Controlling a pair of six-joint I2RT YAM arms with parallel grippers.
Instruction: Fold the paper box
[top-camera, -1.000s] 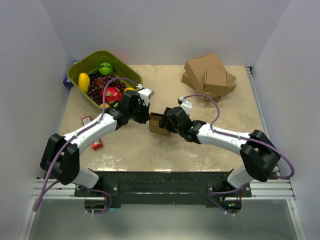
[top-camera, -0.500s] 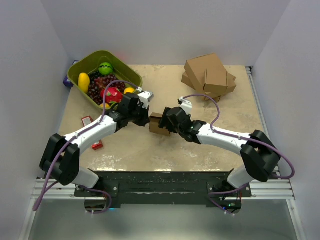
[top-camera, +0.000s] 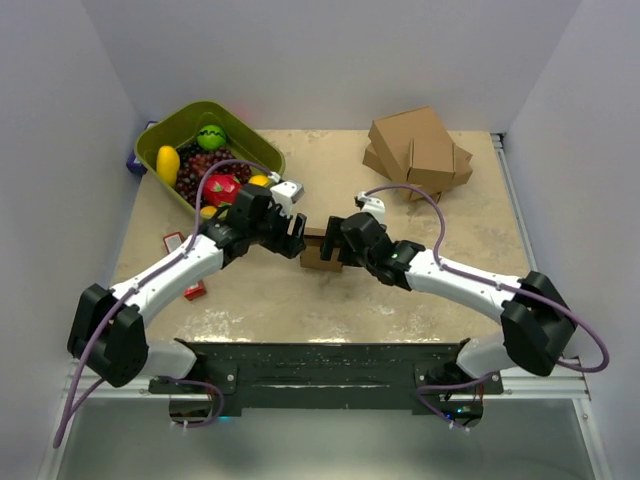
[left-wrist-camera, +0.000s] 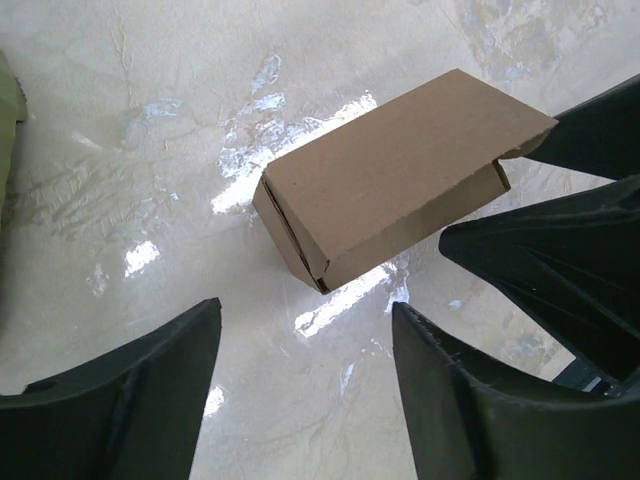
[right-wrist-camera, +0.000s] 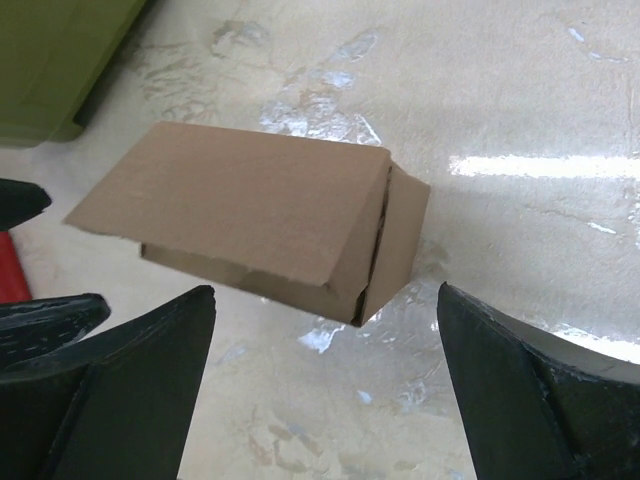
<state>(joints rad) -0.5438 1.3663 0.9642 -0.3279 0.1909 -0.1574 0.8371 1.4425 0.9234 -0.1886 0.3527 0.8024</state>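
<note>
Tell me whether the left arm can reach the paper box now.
Probably yes: the left end effector is open, the paper box lies on the table just ahead of it, nothing between; the right end effector crowds the far end.

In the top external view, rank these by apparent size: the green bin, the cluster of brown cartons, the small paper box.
1. green bin
2. cluster of brown cartons
3. paper box, clearly the smallest, though the arms partly cover it

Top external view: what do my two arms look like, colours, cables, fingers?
Both match: left arm and right arm have glossy white tubular links between bulky matte black joint housings. A thin lilac cable loops loosely along each. The fingers are plain black, broad tapered wedges, unmarked.
</note>
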